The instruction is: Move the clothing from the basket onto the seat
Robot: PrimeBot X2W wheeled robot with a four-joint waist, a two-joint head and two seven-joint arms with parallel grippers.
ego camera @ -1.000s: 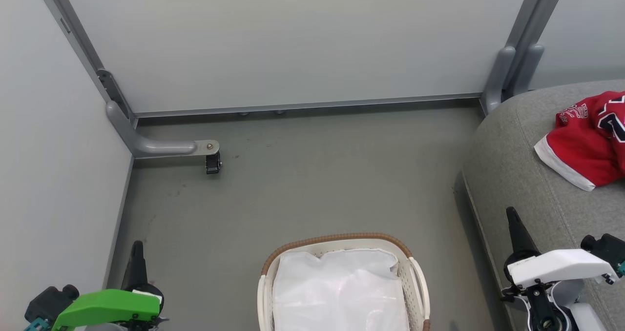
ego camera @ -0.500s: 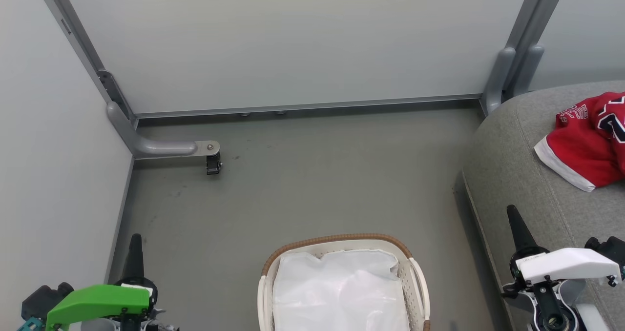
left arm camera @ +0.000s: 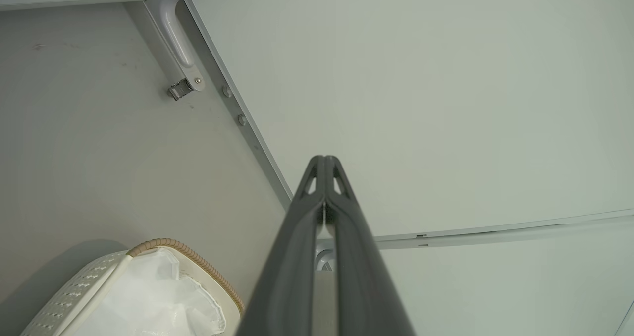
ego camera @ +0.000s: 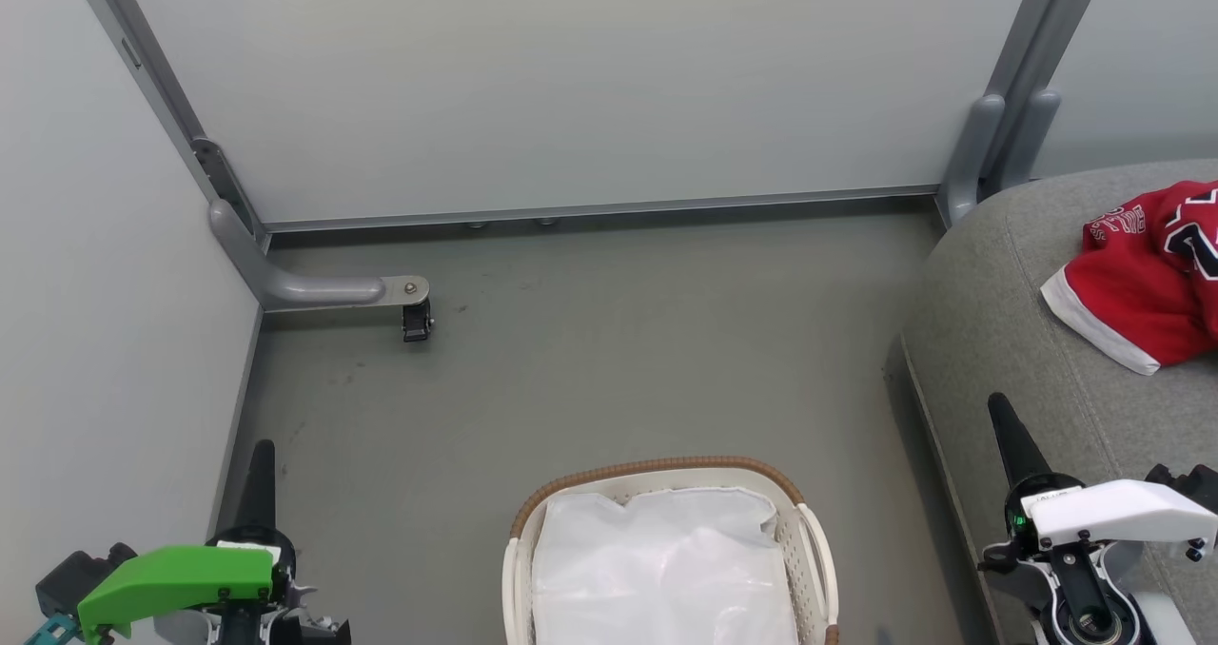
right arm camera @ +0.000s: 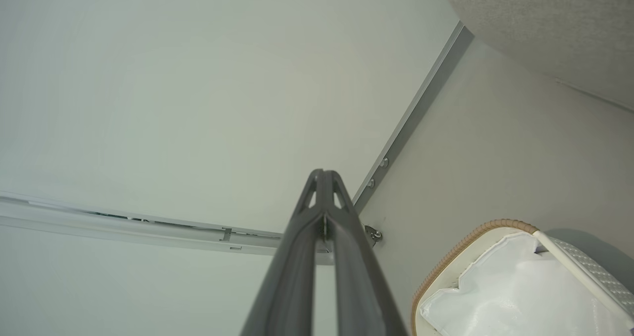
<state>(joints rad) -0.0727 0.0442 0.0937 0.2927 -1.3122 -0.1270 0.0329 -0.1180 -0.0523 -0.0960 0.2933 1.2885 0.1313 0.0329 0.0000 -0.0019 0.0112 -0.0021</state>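
We saw the red jersey (ego camera: 1132, 293) lying crumpled on the grey sofa (ego camera: 999, 322) at the right of the head view. Its white hem faced the sofa's rounded front edge, and its far part was cut off by the picture's right edge. The basket (ego camera: 657, 464) stood on the floor (ego camera: 590, 360) at the bottom centre, apart from the sofa. A rumpled white liner (ego camera: 666, 569) covered its inside as far as we could see. The basket's near part ran off the bottom edge.

Our left end effector (ego camera: 262, 450) sat at the lower left under its green cover (ego camera: 176, 578). It was close beside the left wall panel (ego camera: 105, 360) and well apart from the basket, with its dark fingers pointing up the view. In the left wrist view those fingers were pressed together at the tips and held nothing, and the basket rim lay to their lower left.

Our right end effector (ego camera: 999, 407) sat at the lower right under its white cover (ego camera: 1118, 512), over the sofa's front edge. It was apart from the jersey, which lay farther up the view. In the right wrist view its fingers were likewise closed tip to tip on nothing, with the basket and liner at the lower right and the sofa at the upper right.

A small black caster (ego camera: 416, 322) stood on the floor near the back-left corner.
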